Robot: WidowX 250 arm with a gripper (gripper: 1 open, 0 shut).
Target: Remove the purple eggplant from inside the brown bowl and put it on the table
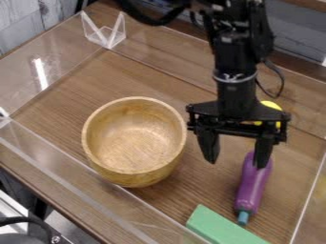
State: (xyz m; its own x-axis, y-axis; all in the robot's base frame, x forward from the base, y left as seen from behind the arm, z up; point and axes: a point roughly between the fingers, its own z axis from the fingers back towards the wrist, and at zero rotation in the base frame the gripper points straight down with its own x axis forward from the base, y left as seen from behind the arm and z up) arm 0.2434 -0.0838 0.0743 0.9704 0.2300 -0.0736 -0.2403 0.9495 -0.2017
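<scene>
One eggplant (254, 184) is seen lying on the table (152, 76), right of the empty bowl (135, 140), with the gripper (237, 152) hung just above it, jaws wide. The arm is best lifted straight up, so the eggplant is not nudged

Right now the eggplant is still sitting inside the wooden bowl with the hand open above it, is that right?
Not quite. The camera view shows the eggplant lying on the table beside the wooden bowl, which is empty. The hand is open above it.

The glossy purple eggplant (253, 188) lies on the dark wood-grain table (140, 76) at lower right, teal stem pointing down-frame. The light-brown wooden bowl (133, 140) sits empty, left of centre.
</scene>
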